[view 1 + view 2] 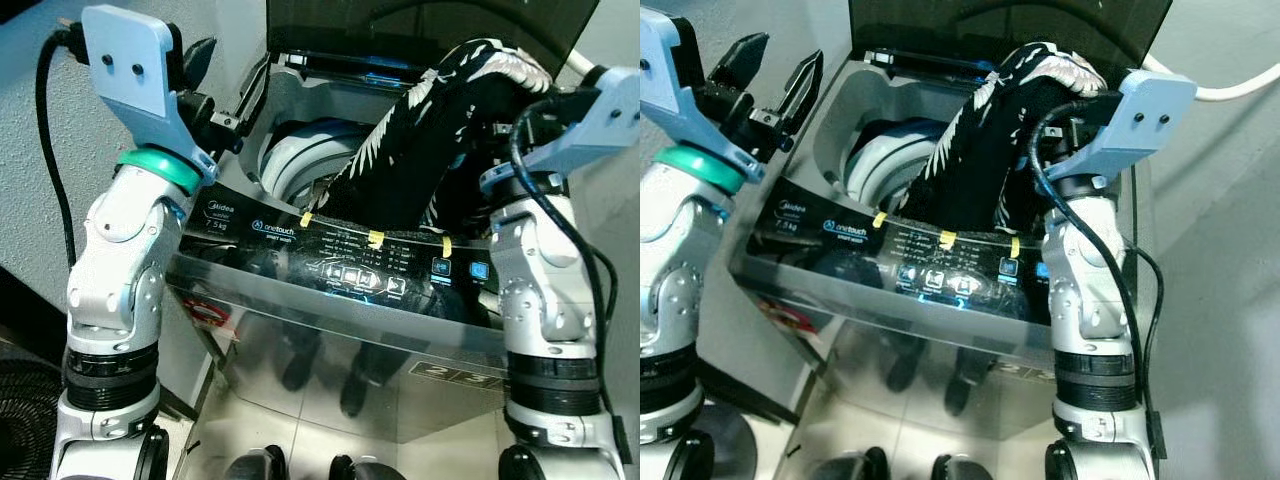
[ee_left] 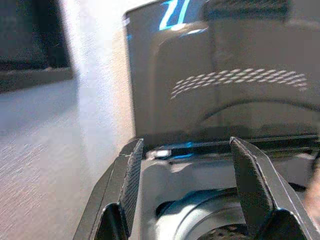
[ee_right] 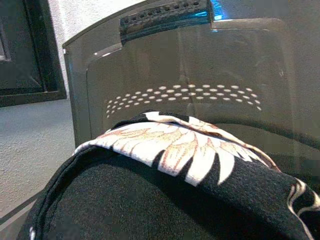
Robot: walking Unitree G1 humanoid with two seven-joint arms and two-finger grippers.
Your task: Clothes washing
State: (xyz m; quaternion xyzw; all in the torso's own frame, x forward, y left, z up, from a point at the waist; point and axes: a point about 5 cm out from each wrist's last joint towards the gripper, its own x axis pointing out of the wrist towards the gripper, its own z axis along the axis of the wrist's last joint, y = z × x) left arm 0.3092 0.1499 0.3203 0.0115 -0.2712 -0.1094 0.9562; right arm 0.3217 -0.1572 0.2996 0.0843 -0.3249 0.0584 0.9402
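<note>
A top-loading washing machine [image 1: 350, 262] stands before me with its smoked lid [image 3: 185, 65] raised. A black garment with white leaf print [image 1: 430, 140] hangs high over the right side of the tub and trails down into the tub behind the lit control panel. My right gripper [image 1: 1068, 105] is shut on the garment's top, and the cloth [image 3: 150, 200] covers its fingers. My left gripper [image 1: 780, 55] hovers open above the machine's left rim, with nothing between its fingers [image 2: 132, 172]. The white and blue drum [image 1: 875, 160] shows below.
A textured white wall [image 1: 30, 180] runs close along the machine's left side. A white hose [image 1: 1240, 88] passes behind my right arm. Pale floor tiles [image 1: 890, 430] lie in front of the machine, and a dark round object [image 1: 20, 400] sits at the lower left.
</note>
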